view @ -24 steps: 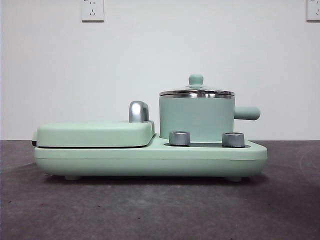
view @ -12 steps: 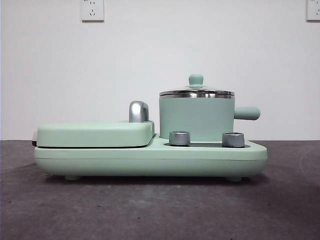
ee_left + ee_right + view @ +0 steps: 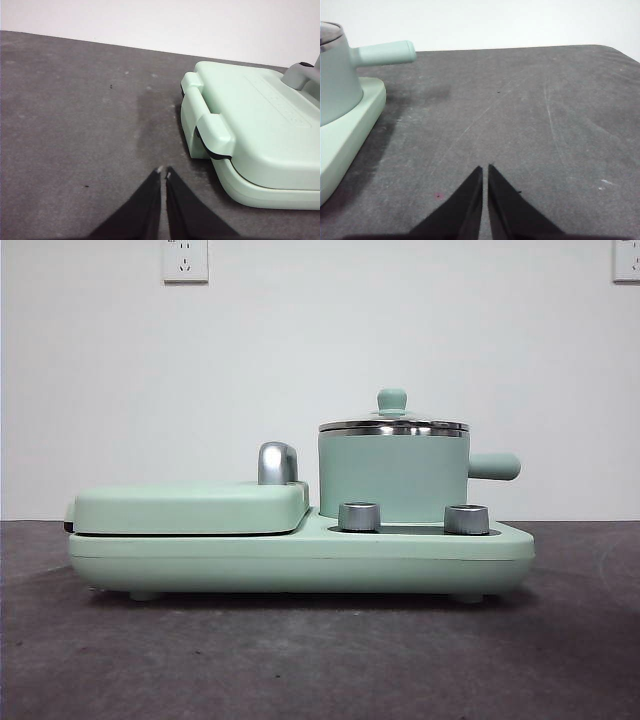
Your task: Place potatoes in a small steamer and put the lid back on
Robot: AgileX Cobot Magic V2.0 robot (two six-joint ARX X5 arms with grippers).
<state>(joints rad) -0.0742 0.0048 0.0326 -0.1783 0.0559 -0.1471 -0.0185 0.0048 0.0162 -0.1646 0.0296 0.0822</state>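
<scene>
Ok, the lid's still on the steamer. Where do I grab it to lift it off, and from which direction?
Grip the lid by its small green knob, coming straight down from above. The knob stands upright at the lid's centre, clear on all sides, while the steel rim sits flush on the small steamer and offers little to pinch. Both grippers would need to open first.

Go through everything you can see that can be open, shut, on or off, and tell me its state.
Clear glass lid with mint-green knob: on the pot.
Cylindrical mint-green steamer pot: covered, seated on the base.
Flat mint-green griddle cover: shut.
Left gripper: shut, empty, above the table.
Right gripper: shut, empty, above the table.
</scene>
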